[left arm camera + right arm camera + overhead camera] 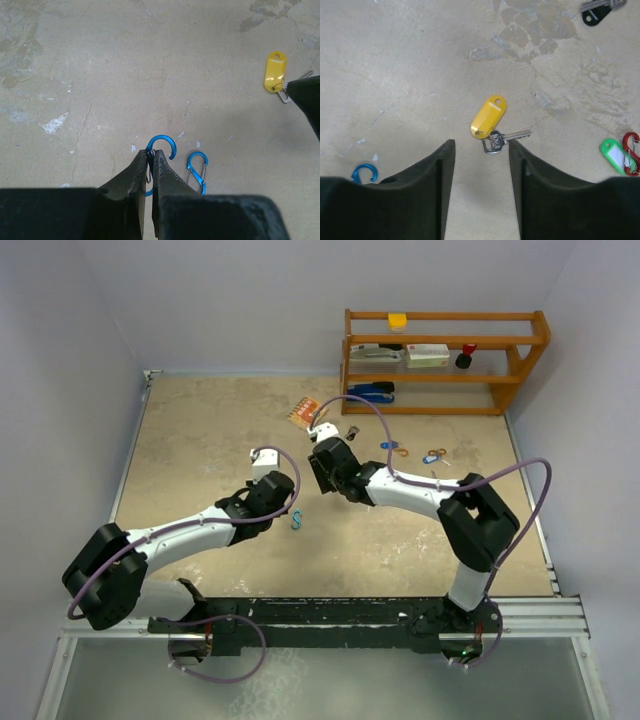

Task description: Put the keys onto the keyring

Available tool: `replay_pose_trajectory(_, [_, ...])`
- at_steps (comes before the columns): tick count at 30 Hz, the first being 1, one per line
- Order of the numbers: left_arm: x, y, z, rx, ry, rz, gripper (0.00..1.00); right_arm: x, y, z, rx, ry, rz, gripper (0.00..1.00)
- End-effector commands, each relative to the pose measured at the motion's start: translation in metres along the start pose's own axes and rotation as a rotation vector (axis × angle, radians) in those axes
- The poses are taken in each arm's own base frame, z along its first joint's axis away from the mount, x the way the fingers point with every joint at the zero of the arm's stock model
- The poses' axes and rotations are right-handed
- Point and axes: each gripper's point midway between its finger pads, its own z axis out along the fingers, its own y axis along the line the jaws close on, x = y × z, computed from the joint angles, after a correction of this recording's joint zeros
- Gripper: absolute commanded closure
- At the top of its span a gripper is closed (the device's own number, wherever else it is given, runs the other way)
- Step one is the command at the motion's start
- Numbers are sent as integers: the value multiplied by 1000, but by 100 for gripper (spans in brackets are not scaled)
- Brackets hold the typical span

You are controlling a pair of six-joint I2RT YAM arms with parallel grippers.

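Yellow-tagged key (489, 116) is found just ahead of the right gripper (481, 149), whose fingers are spread, its tag slanting away rightward. Blue keyring clip (165, 138) is clamped by the left gripper (150, 156).

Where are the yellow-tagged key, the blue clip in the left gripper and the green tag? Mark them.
yellow-tagged key (488, 117): right wrist view, on the yellow tag.
blue clip (162, 138): left wrist view, on its top curve.
green tag (614, 153): right wrist view, on its middle.

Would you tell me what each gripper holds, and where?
The left gripper pinches a blue clip below its upper hook; the right gripper holds nothing.
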Motion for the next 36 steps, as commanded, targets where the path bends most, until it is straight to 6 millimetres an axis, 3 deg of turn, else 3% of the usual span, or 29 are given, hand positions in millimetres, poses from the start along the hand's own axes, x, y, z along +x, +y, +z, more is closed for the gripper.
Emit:
replay_pose_trajectory(1, [-19, -6, -4, 29, -50, -22, 100, 0, 7, 5, -21, 21, -13, 44])
replay_pose_trajectory(7, [-20, -4, -6, 21, -54, -19, 100, 1, 7, 15, -57, 31, 2, 41])
replay_pose_trajectory(20, [-17, -2, -4, 15, -49, -19, 100, 9, 0, 34, -208, 20, 72, 45])
replay_pose_trajectory(36, [-12, -1, -1, 7, -40, -17, 100, 28, 1, 40, -265, 60, 66, 53])
